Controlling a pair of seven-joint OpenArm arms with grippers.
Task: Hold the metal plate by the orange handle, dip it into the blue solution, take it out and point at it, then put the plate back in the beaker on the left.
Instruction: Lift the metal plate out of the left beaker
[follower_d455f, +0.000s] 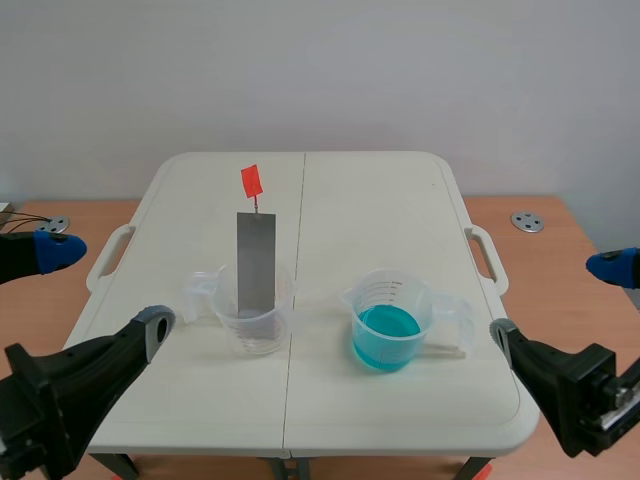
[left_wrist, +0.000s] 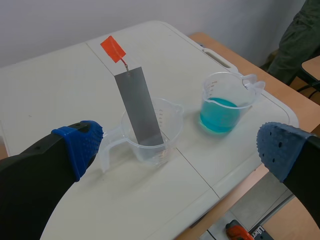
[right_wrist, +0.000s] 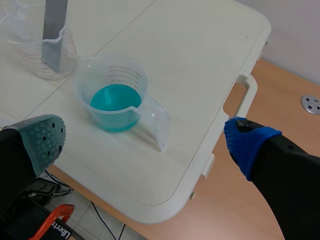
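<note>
Counter edges: counter (follower_d455f: 380, 210) with rounded corners and a moulded grip on each side edge; centre seam passes between the two beakers.
Open room: bare surface behind both beakers and along the near edge; left beaker (follower_d455f: 258, 325) and right beaker (follower_d455f: 395, 310) well apart.
Metal plate: metal plate (follower_d455f: 255, 262) stands in the left beaker, tilted slightly, lower end at the beaker floor; orange handle (follower_d455f: 251, 181) on a thin wire at the top, ungripped.
Blue solution: blue solution (follower_d455f: 387, 335) fills the lower part of the right beaker.
Hidden or cut off: right wrist view cuts off the plate's upper part and the handle; beaker scale marks too small to read.
Left pincer: left pincer (left_wrist: 180, 147) spread wide, holds nothing; low at the near left corner, short of the left beaker.
Right pincer: right pincer (right_wrist: 146, 140) spread wide, holds nothing; low at the near right corner, right beaker ahead, one pad past the counter's side edge.
</note>
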